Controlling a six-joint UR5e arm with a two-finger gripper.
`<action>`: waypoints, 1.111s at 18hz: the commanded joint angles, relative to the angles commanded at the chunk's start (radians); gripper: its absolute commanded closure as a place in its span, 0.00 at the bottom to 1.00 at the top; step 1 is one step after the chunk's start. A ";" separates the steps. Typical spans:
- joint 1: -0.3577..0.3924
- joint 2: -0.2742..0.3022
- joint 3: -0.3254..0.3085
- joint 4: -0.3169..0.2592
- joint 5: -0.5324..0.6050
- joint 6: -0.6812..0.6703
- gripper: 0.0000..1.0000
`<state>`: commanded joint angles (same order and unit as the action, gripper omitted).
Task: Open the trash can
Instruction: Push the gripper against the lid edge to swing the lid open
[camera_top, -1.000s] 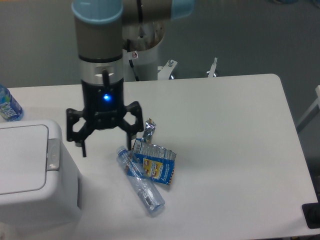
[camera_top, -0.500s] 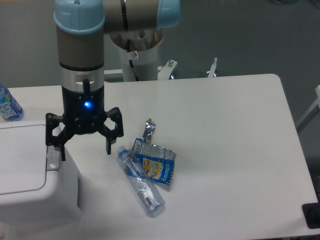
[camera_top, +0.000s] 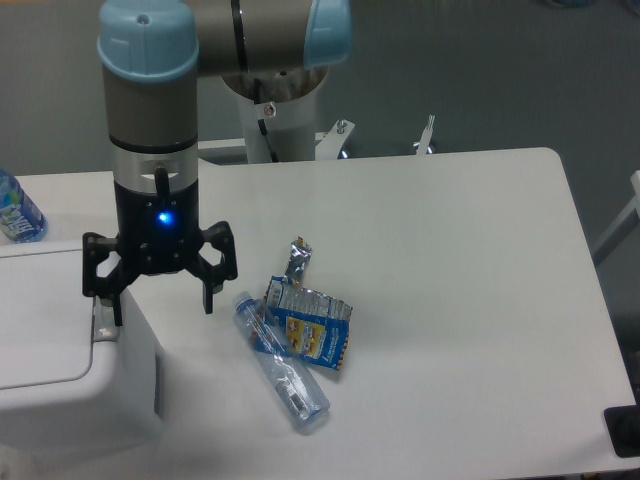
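A: Where is the trash can (camera_top: 60, 350), and why does the arm stand there?

B: The trash can sits at about 8 o'clock, at the left edge of the white table (camera_top: 450, 260), with its flat lid down. The gripper (camera_top: 158, 300) hangs over its right rim with the fingers wide apart and nothing between them. One fingertip (camera_top: 117, 318) is just above the grey push-button tab (camera_top: 103, 325). I think the arm is placed so in order to press this tab, which should release the lid. Whether the finger touches it already, I cannot tell.

A: And the other things?

B: A clear plastic bottle (camera_top: 280, 362) lies near the centre, towards 6 o'clock, touching a crumpled blue and yellow snack bag (camera_top: 310, 330). A small silver wrapper (camera_top: 298, 258) is just beside the bag. They look like waste waiting for the bin. Another bottle with blue label (camera_top: 15, 210) stands at 9 o'clock, cut by the picture edge.

A: The room?

B: Grey floor behind, and the robot's white base (camera_top: 285, 125) at 12 o'clock.
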<state>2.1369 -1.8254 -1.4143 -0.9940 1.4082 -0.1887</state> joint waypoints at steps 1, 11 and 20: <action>-0.003 0.000 0.000 0.000 0.000 0.002 0.00; -0.015 -0.012 -0.003 -0.002 0.002 0.002 0.00; -0.017 -0.015 -0.015 0.000 0.002 0.005 0.00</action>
<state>2.1200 -1.8408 -1.4297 -0.9940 1.4097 -0.1841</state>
